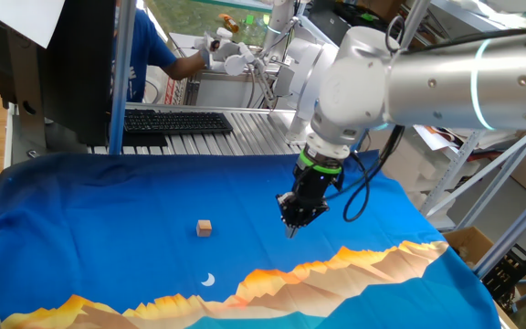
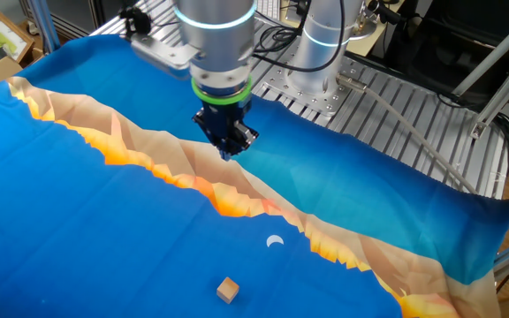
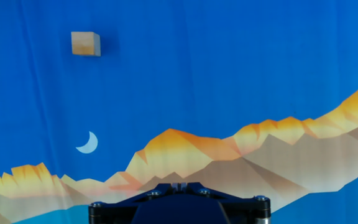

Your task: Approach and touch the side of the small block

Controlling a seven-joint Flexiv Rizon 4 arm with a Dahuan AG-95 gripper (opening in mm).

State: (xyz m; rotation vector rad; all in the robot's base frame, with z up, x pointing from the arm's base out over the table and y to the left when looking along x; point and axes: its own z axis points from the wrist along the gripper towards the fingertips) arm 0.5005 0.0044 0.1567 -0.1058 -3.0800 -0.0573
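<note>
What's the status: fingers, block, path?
Gripper shut, empty, above the cloth. Small block untouched, well apart. Only a printed crescent nearby; nothing in the way.

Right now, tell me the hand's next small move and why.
Probably slide sideways toward the block while lowering. The hand hangs shut above the cloth, well apart from the block, which sits alone beyond the white crescent. Nothing stands between them, so a straight approach to its side looks open.
</note>
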